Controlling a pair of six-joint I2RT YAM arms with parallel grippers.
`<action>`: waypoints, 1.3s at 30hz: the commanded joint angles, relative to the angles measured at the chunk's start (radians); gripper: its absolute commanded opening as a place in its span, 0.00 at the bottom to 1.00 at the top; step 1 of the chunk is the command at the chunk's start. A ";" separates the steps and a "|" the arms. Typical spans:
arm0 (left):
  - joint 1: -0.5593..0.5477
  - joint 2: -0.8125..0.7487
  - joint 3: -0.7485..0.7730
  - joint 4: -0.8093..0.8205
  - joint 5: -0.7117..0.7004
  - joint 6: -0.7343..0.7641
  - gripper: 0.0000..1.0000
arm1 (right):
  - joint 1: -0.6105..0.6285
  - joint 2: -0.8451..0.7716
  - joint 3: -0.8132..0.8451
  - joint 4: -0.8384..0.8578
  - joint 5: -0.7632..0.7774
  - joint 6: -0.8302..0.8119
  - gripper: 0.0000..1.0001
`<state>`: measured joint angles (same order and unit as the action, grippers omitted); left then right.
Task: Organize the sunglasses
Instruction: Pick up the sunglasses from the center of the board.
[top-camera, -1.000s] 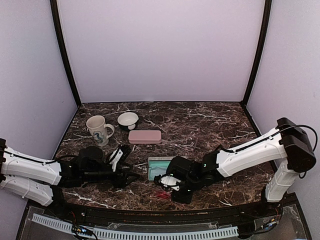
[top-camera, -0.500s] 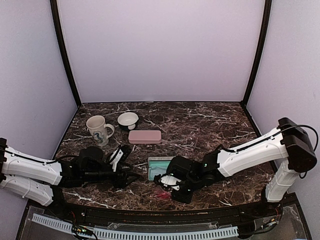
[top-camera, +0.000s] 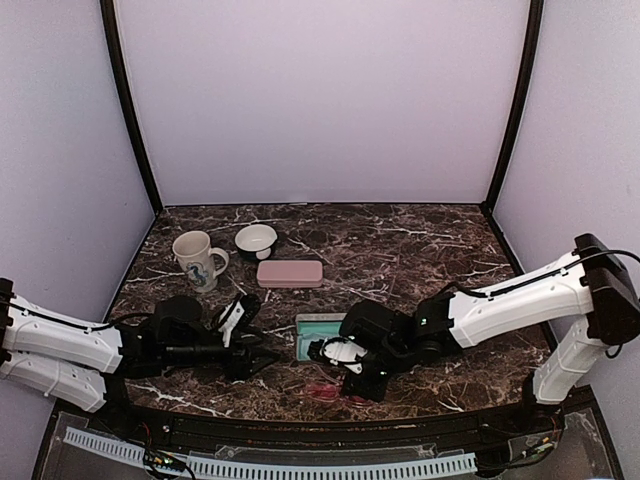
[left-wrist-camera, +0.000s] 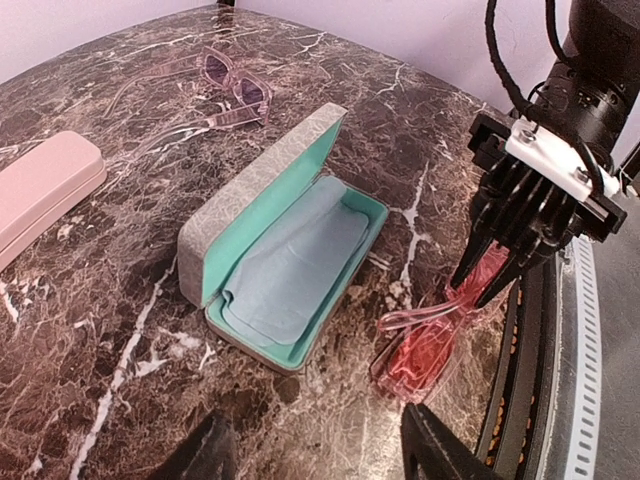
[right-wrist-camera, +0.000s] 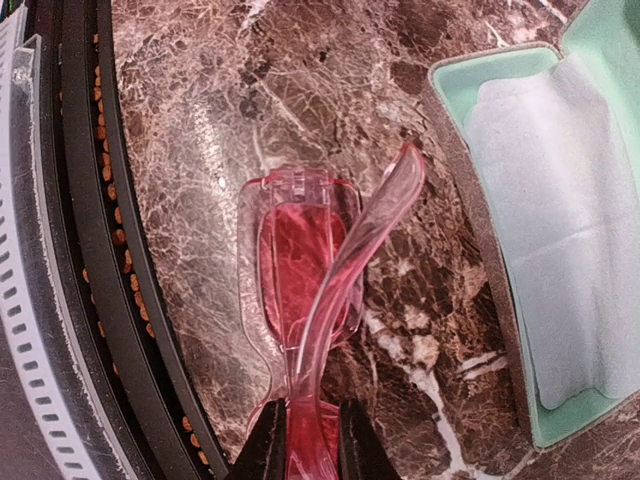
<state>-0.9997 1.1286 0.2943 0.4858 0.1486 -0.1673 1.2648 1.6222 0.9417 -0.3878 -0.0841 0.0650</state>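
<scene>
The red sunglasses (right-wrist-camera: 303, 262) lie folded on the marble near the table's front edge, one temple sticking out at an angle. My right gripper (right-wrist-camera: 305, 445) is shut on one end of them, as the left wrist view confirms for the red sunglasses (left-wrist-camera: 428, 352) and the right gripper (left-wrist-camera: 493, 278). From above, the red pair (top-camera: 325, 389) shows just left of the right gripper (top-camera: 350, 376). A second pair with dark lenses (left-wrist-camera: 228, 86) lies farther back. My left gripper (left-wrist-camera: 315, 452) hovers open and empty, left of the open case (left-wrist-camera: 290, 262).
The open grey case (top-camera: 318, 334) has a teal lining and holds a light-blue cloth (right-wrist-camera: 565, 190). A shut pink case (top-camera: 289, 273) lies behind it. A mug (top-camera: 197, 260) and a white bowl (top-camera: 256, 240) stand at the back left. The black table rim (right-wrist-camera: 85, 250) runs beside the red pair.
My right gripper's jaws have narrowed onto the end of the red sunglasses, and the right arm has lifted slightly. The left arm has not moved.
</scene>
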 joint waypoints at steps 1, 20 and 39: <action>-0.004 -0.027 -0.010 0.041 0.019 0.036 0.58 | -0.013 -0.021 -0.017 0.014 -0.025 -0.006 0.00; -0.004 -0.013 -0.012 0.021 -0.002 0.011 0.58 | -0.006 0.055 0.000 0.015 -0.020 -0.013 0.18; -0.004 0.009 -0.004 0.017 -0.011 -0.003 0.57 | 0.027 0.089 0.032 0.029 0.013 -0.003 0.41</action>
<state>-0.9997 1.1328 0.2913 0.4995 0.1383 -0.1661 1.2789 1.7054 0.9443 -0.3820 -0.0845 0.0582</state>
